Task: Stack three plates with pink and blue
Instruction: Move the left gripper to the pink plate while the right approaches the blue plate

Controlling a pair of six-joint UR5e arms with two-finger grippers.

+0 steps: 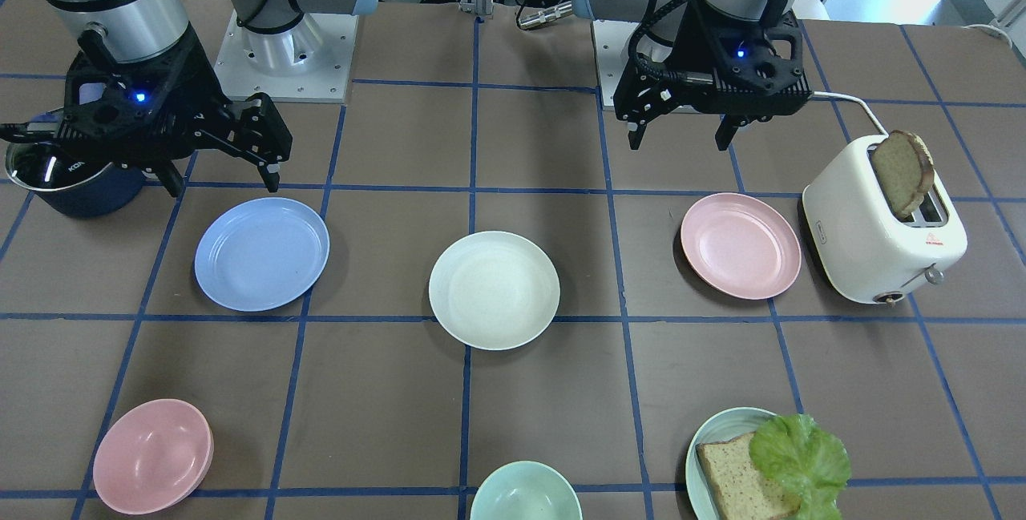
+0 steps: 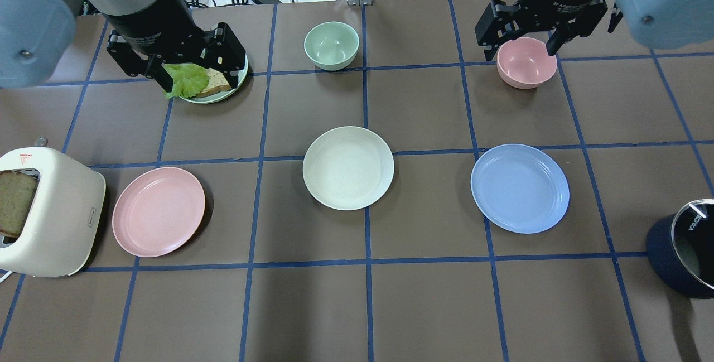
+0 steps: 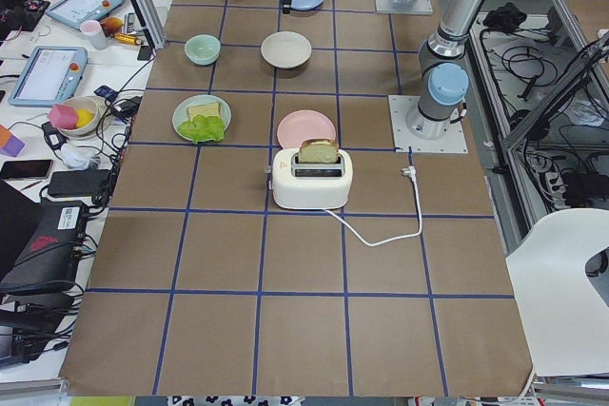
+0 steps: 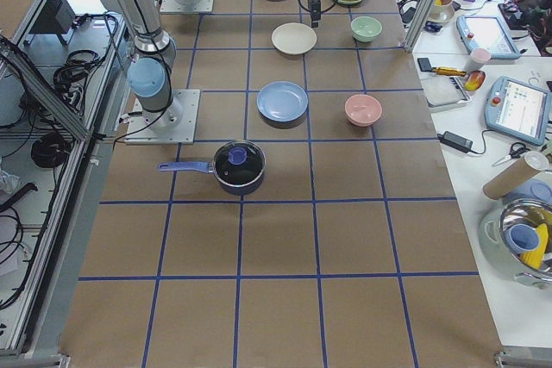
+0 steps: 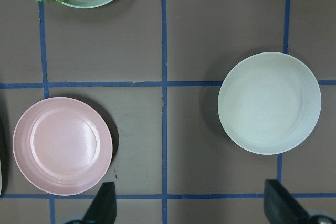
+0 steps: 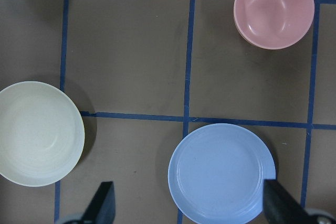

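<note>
Three plates lie apart in a row on the brown table. The light blue plate [image 1: 261, 254] also shows in the right wrist view [image 6: 221, 171]. The cream-white plate [image 1: 494, 289] is in the middle and also shows in the overhead view [image 2: 348, 167]. The pale pink plate [image 1: 740, 245] lies next to the toaster and also shows in the left wrist view [image 5: 62, 145]. My left gripper [image 1: 681, 139] hangs open and empty above the table, behind the pink plate. My right gripper [image 1: 223, 183] hangs open and empty, behind the blue plate.
A white toaster [image 1: 882, 231] with a bread slice stands beside the pink plate. A dark pot [image 1: 72, 183] stands beyond the blue plate. A pink bowl [image 1: 152, 456], a mint bowl [image 1: 525, 492] and a pale green plate [image 1: 709, 436] with bread and lettuce sit on the operators' side.
</note>
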